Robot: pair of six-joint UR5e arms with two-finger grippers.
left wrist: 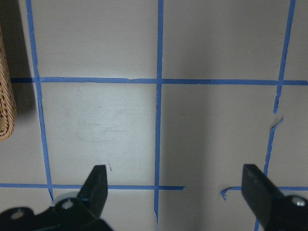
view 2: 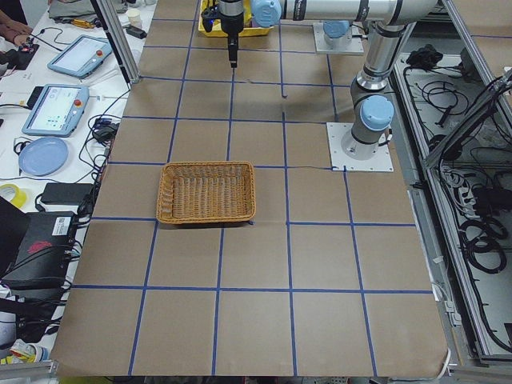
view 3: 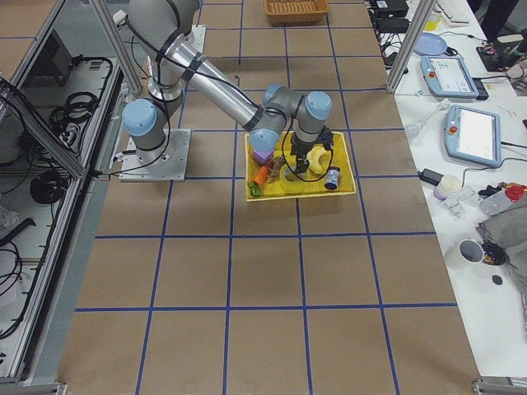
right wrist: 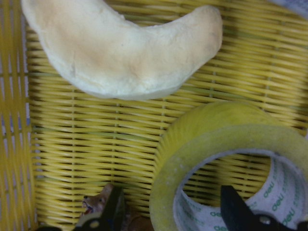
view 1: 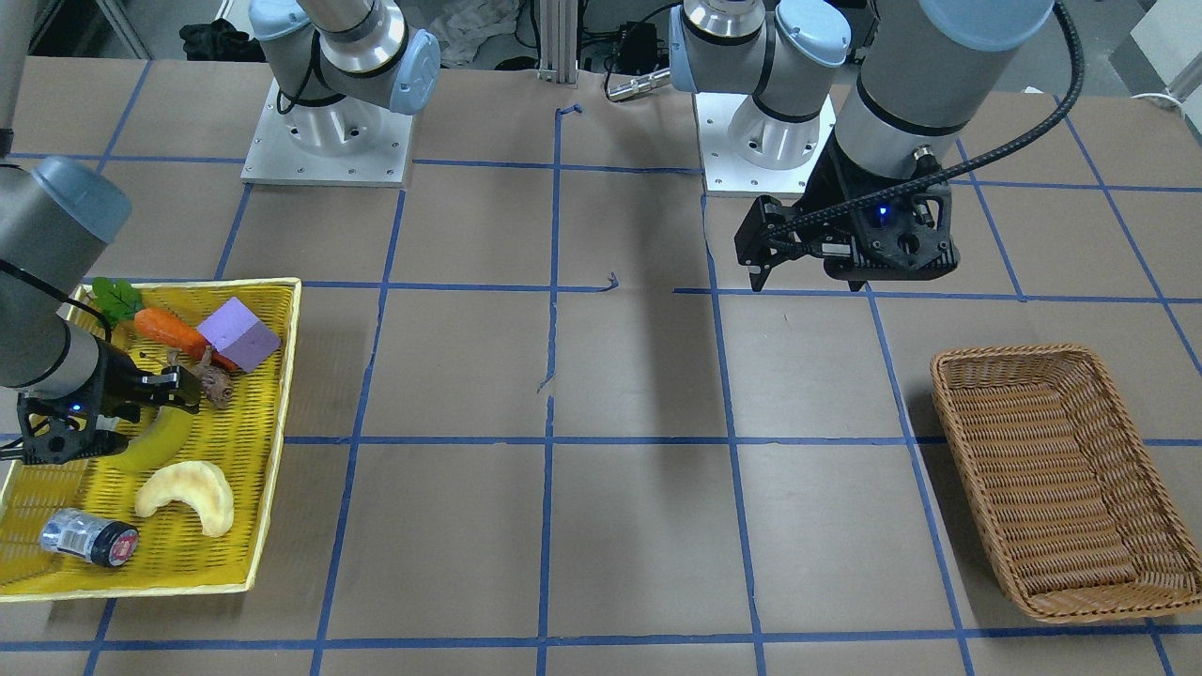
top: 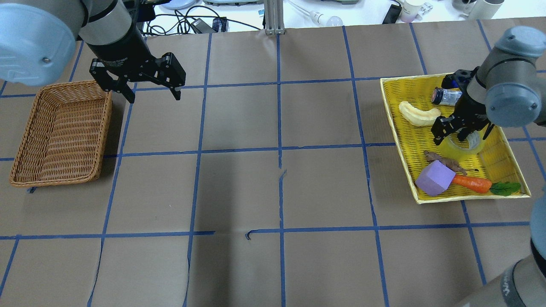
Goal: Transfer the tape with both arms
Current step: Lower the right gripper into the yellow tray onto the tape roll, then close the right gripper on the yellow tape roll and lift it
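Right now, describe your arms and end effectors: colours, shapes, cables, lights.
The left arm and right arm are grey metal tubes with light-blue joint caps. The left end effector and right end effector are black, two-fingered, each with a small blue light. A black ribbed cable runs along the left arm.

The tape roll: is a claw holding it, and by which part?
Nothing is held yet. The right claw straddles the wall of the tape, one finger inside the ring, one outside, unclosed. The left claw is empty.
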